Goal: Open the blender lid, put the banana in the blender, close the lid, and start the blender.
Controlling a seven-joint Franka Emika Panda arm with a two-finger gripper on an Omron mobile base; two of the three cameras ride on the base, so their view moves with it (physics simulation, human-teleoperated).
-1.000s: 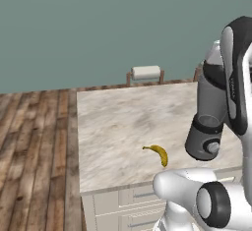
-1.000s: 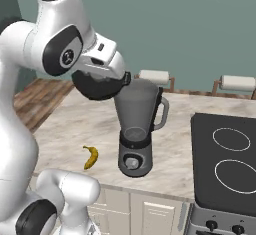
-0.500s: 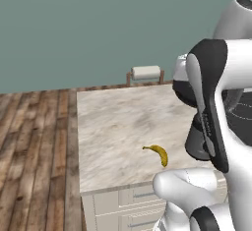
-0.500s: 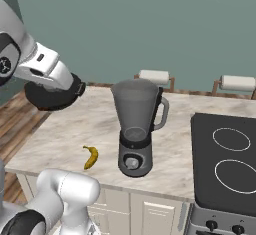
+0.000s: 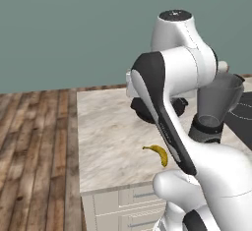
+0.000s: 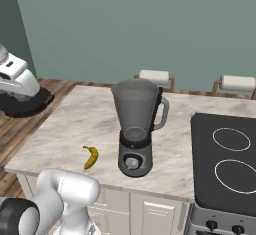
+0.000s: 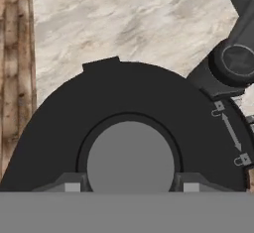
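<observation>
End effector (image 7: pixel 129 189) grips blender lid (image 7: pixel 124 128) knob, above counter (image 7: pixel 124 24) edge, blender (image 6: pixel 136 124) apart

White arm (image 5: pixel 172 77) swung far left, elbow high, jaws clamped either side of the blender lid's (image 7: pixel 129 128) grey knob.

A teal wall (image 6: pixel 125 24) backs the marble counter (image 6: pixel 75 124); plank floor (image 5: pixel 29 141) beside it, black cooktop (image 6: pixel 225 164) opposite.
</observation>
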